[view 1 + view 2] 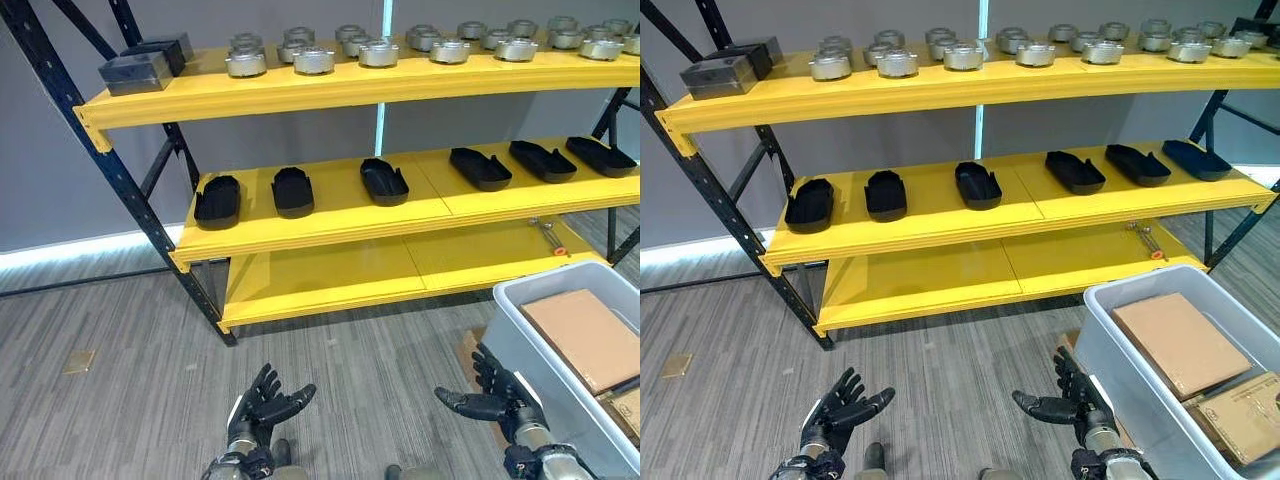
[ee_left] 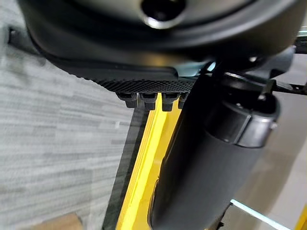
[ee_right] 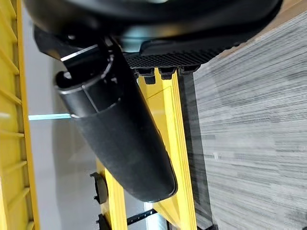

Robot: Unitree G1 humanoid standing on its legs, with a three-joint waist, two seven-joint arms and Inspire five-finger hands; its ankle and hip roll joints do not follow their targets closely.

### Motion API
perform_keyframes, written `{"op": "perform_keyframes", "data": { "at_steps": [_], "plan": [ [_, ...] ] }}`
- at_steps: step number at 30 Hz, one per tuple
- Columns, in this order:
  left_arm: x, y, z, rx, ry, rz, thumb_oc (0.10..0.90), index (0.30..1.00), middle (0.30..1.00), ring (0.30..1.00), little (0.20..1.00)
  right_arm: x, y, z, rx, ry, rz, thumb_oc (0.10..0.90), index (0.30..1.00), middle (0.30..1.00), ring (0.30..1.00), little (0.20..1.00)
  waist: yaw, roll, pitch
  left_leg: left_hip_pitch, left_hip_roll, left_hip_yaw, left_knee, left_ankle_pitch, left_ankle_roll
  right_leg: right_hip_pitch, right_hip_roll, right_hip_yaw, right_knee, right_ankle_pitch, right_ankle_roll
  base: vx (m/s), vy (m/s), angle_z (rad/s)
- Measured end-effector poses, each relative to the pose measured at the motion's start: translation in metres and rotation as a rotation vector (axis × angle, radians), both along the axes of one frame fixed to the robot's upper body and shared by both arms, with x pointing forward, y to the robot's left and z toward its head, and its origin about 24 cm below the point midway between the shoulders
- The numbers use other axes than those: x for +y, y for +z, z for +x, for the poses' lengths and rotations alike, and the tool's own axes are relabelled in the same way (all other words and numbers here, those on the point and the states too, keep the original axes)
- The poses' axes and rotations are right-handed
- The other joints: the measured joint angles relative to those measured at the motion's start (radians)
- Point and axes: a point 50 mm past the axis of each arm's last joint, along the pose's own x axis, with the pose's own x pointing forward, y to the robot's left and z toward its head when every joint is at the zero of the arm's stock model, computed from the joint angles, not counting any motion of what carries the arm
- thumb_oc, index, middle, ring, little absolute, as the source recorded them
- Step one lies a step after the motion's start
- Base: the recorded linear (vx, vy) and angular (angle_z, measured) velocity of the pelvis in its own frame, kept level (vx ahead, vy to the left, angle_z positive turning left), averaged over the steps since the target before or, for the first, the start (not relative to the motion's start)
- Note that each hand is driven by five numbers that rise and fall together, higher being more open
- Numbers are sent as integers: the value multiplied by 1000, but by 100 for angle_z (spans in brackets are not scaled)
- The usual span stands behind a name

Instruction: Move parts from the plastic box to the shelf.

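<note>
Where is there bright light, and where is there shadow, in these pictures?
Left eye view: a bright strip glows along the foot of the wall, a thin vertical light shows behind the shelf, and the round metal parts on top catch highlights; the floor under the lowest board lies in shadow. Right wrist view: a bright line beside the right hand.

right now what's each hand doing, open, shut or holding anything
Left hand: open, fingers spread, holding nothing, above the grey floor.
Right hand: open, fingers spread, holding nothing, beside the grey plastic box.
</note>
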Motion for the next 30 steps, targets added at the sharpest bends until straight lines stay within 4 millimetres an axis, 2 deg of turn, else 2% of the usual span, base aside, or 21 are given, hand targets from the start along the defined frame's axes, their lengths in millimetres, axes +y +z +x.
{"op": "perform_keyframes", "data": {
  "at_steps": [1, 3, 4, 5, 6, 7, 8, 9, 10, 11, 12, 13, 14, 15, 17, 19, 21, 25, 30],
  "plan": [
    [11, 11, 15, -50, -36, 53, 900, 1000, 1000, 1000, 1000, 7, -1, 3, -4, 18, 16, 900, 1000, 1000, 1000, 1000, -18, -97, 47, -48, -64, -4, 141, 38, -15, 7, -37, 0, 2, 12, -6, -91, -44, 72],
    [8, 9, 18, -41, -52, 43, 900, 1000, 1000, 1000, 1000, 6, -4, 1, 17, 8, 15, 900, 1000, 1000, 1000, 1000, 15, -114, 49, -81, -109, 13, 406, 54, 2, 12, -75, -13, -38, 55, -7, -43, 55, 20],
    [8, 8, 15, -29, -50, 42, 900, 1000, 1000, 1000, 1000, 7, -1, 5, -6, 9, 15, 900, 1000, 1000, 1000, 1000, 16, -107, 52, -48, -115, 36, 496, 36, -4, 34, -75, -15, -105, 105, -10, 6, 109, -28],
    [8, 7, 15, -27, -48, 43, 900, 1000, 1000, 1000, 1000, 7, 1, 7, -18, 6, 16, 900, 1000, 1000, 1000, 1000, 7, -99, 54, -5, -124, 32, 505, 18, -6, 47, -76, -15, -141, 131, -11, 35, 147, 0],
    [8, 8, 15, -29, -50, 42, 900, 1000, 1000, 1000, 1000, 6, 3, 9, -30, -3, 18, 900, 1000, 1000, 1000, 1000, -11, -76, 46, 41, -123, 23, 489, -7, -9, 52, -73, -20, -168, 146, 13, 26, 154, 20],
    [7, 8, 15, -29, -55, 41, 900, 1000, 1000, 1000, 1000, 5, 4, 10, -39, -13, 19, 900, 1000, 1000, 1000, 1000, -27, -63, 43, 94, -123, 15, 423, -16, -7, 48, -73, -23, -180, 151, 20, 12, 131, 35],
    [5, 9, 19, -38, -66, 41, 900, 1000, 1000, 1000, 1000, 3, 4, 12, -51, -37, 24, 900, 1000, 1000, 1000, 1000, -44, -50, 43, 170, -131, 14, 271, -9, -45, 40, -81, -15, -191, 169, 43, -5, 210, 34],
    [7, 10, 23, -43, -74, 52, 900, 1000, 1000, 1000, 1000, 5, -1, 12, -45, -78, 56, 900, 1000, 1000, 1000, 1000, -44, -83, 52, 203, -165, 51, 196, 25, -47, 42, -113, 17, -207, 174, 55, -3, 200, 30],
    [5, 11, 25, -51, -86, 52, 900, 1000, 1000, 1000, 1000, 5, -3, 10, -39, -89, 62, 900, 1000, 1000, 1000, 1000, -52, -82, 50, 212, -186, 64, 155, 52, -43, 39, -131, 30, -251, 178, 85, -1, 201, 9],
    [5, 12, 26, -56, -91, 55, 900, 1000, 1000, 1000, 1000, 5, -4, 10, -36, -87, 66, 900, 1000, 1000, 1000, 1000, -50, -75, 49, 194, -195, 71, 156, 55, -39, 40, -140, 36, -285, 182, 93, 18, 174, -12],
    [5, 12, 26, -53, -94, 57, 900, 1000, 1000, 1000, 1000, 7, -6, 12, -29, -82, 72, 900, 1000, 1000, 1000, 1000, -47, -54, 40, 174, -198, 71, 136, 68, -11, 46, -146, 36, -322, 197, 104, -1, 199, -38],
    [4, 12, 24, -52, -93, 55, 900, 1000, 1000, 1000, 1000, 8, -7, 10, -19, -73, 78, 900, 1000, 1000, 1000, 1000, -38, -24, 36, 175, -184, 97, 101, 108, 16, 37, -139, 34, -269, 203, 76, -19, 240, -45],
    [16, 15, 18, -53, -84, 93, 900, 1000, 1000, 1000, 1000, 15, -11, 7, -4, -63, 101, 900, 1000, 1000, 1000, 1000, -29, -75, -1, 176, -225, 115, 71, 126, 10, 38, -182, 39, -258, 153, 66, -48, 180, -56],
    [21, 15, 17, -51, -69, 107, 900, 1000, 1000, 1000, 1000, 19, -10, 12, -13, -51, 108, 900, 1000, 1000, 1000, 1000, -16, -85, 0, 173, -233, 106, 72, 134, 8, 42, -195, 46, -294, 193, 114, -35, 145, -50],
    [24, 14, 15, -43, -64, 114, 900, 1000, 1000, 1000, 1000, 24, -10, 13, -19, -42, 120, 900, 1000, 1000, 1000, 1000, -9, -93, -4, 171, -229, 103, 74, 136, 7, 57, -190, 41, -328, 198, 114, -7, 89, -29],
    [21, 14, 16, -48, -68, 109, 900, 1000, 1000, 1000, 1000, 28, -13, 11, -7, -37, 132, 900, 1000, 1000, 1000, 1000, -9, -122, -18, 169, -230, 103, 77, 136, -2, 56, -191, 43, -340, 226, 114, 11, 51, -1],
    [20, 14, 16, -47, -67, 104, 900, 1000, 1000, 1000, 1000, 30, -14, 11, -5, -34, 138, 900, 1000, 1000, 1000, 1000, -7, -134, -27, 166, -227, 102, 82, 133, -6, 62, -189, 43, -353, 233, 105, 3, 21, 0],
    [19, 13, 16, -46, -73, 108, 900, 1000, 1000, 1000, 1000, 35, -14, 11, -2, -14, 144, 900, 1000, 1000, 1000, 1000, -6, -137, -37, 163, -227, 102, 88, 133, -6, 74, -188, 43, -372, 261, 98, 0, 0, 0],
    [19, 14, 17, -46, -70, 112, 900, 1000, 1000, 1000, 1000, 35, -14, 11, -1, -2, 141, 900, 1000, 1000, 1000, 1000, -6, -113, -50, 163, -225, 102, 89, 132, -10, 84, -180, 44, -383, 276, 107, 0, 0, 0]
  ]
}}
